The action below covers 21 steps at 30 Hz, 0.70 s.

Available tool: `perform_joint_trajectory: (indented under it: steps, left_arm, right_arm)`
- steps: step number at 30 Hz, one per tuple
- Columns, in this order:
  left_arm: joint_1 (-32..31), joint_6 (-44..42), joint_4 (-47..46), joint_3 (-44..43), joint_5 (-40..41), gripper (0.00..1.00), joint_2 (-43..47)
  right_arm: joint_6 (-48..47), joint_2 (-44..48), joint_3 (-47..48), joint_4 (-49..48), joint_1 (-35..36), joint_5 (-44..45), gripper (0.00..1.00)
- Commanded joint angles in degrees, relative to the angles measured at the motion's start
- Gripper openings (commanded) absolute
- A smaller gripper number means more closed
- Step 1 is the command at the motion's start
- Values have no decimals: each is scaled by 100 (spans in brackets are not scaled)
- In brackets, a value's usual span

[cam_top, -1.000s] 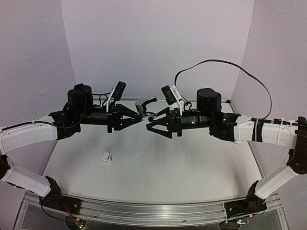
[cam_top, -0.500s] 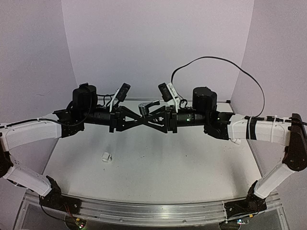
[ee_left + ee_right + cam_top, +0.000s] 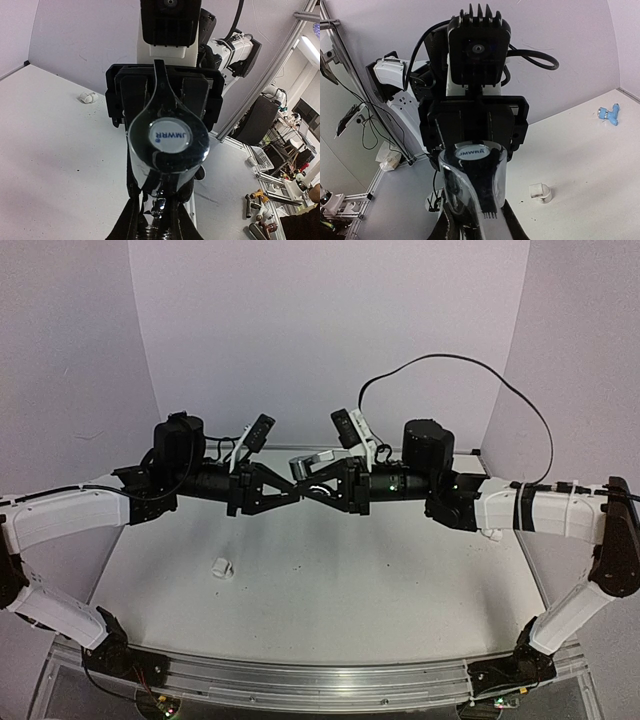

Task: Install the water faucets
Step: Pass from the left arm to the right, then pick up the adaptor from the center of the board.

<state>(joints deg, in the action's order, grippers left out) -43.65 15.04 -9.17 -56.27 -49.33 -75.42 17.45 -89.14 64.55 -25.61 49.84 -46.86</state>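
While left gripper [image 3: 295, 496] holds the silver faucet [image 3: 169, 137], right gripper [image 3: 310, 491] has now clamped it too.

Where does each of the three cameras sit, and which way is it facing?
Top external: above and behind the bases, looking down over the table; both arms show, left gripper facing right gripper.
Left wrist: on the left wrist, looking along its own fingers at the silver faucet and the right arm beyond.
Right wrist: mirrored, own fingers showing, facing the left arm.
Shared: the silver faucet in all three.
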Motion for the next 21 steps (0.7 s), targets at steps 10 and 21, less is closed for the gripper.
perform_joint_trajectory:
  steps: [10, 21]
  left_arm:
    - [1458, 1591, 203, 963, 1115, 90, 1525]
    - [1462, 2659, 4443, 616, 3234, 73, 978]
  right_arm:
    - [-243, 523, -628, 352, -291, 1704, 0]
    - [-1034, 617, -980, 1331, -400, 2844, 0]
